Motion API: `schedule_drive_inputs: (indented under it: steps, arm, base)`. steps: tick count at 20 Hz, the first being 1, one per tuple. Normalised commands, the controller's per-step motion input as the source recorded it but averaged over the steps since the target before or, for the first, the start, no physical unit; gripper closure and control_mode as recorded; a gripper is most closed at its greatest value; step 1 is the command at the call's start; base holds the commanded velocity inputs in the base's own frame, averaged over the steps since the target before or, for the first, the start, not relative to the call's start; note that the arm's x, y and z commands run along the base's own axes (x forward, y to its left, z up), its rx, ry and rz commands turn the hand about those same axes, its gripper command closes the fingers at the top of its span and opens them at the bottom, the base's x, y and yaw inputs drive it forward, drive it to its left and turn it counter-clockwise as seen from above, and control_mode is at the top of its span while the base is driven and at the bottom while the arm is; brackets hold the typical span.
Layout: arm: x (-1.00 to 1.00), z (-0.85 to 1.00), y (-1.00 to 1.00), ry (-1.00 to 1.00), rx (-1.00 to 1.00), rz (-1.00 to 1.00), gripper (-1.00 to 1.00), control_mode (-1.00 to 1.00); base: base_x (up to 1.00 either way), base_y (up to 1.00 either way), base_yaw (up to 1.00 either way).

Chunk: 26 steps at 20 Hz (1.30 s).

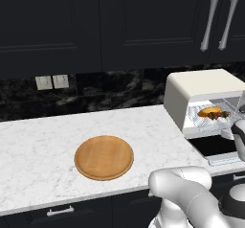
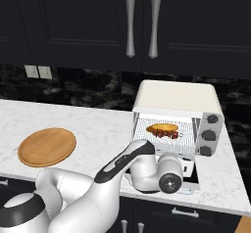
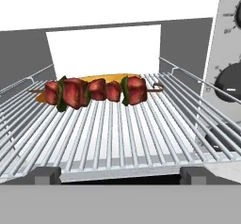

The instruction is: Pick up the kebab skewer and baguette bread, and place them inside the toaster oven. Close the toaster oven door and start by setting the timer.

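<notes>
Left base view – oven: the toaster oven (image 1: 203, 95) sits at the right end of the white counter (image 1: 43, 145), its door (image 1: 217, 148) folded down flat in front.
Left base view – food: the baguette bread (image 1: 208, 111) and the kebab skewer (image 1: 221, 114) lie together on the rack inside the oven.
Left base view – board: a round wooden board (image 1: 104, 157) lies bare on the counter, well apart from the oven, to its left.
Right base view – arm: my forearm reaches low across the counter edge toward the open oven front; my wrist hides most of the lowered door.
Right base view – food: skewer (image 2: 166, 133) just in front of the loaf (image 2: 163, 127), both on the rack.
Right base view – knobs: three dark round knobs (image 2: 210, 135) stacked on the oven's right panel.
Hand view – gripper: my gripper (image 3: 120, 175) is spread wide, tips at the rack's front edge – nothing between them.
Hand view – food: the skewer (image 3: 96, 91) lies crosswise on the wire rack (image 3: 122, 138), the baguette (image 3: 110, 79) just behind it, mostly hidden.
</notes>
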Motion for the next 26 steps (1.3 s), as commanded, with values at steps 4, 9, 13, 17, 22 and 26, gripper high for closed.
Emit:
schedule_drive_inputs:
  steps: [4, 9, 13, 17, 22, 26]
  arm:
    - [0.16, 0.0, 0.0, 0.0, 0.0, 0.0, -1.0, -1.0]
    - [0.18, 0.0, 0.03, 0.0, 0.0, 0.0, -1.0, -1.0]
    - [0.17, 0.0, 0.03, 0.0, 0.0, 0.0, -1.0, -1.0]
    - [0.18, 0.0, 0.04, 0.0, 0.0, 0.0, -1.0, -1.0]
    - [0.2, 0.0, 0.05, 0.0, 0.0, 0.0, -1.0, -1.0]
    - [0.2, 0.0, 0.05, 0.0, 0.0, 0.0, -1.0, -1.0]
  base:
    - [0.0, 0.0, 0.0]
    - [0.0, 0.0, 0.0]
    - [0.0, 0.0, 0.0]
    - [0.0, 0.0, 0.0]
    - [0.0, 0.0, 0.0]
    - [0.0, 0.0, 0.0]
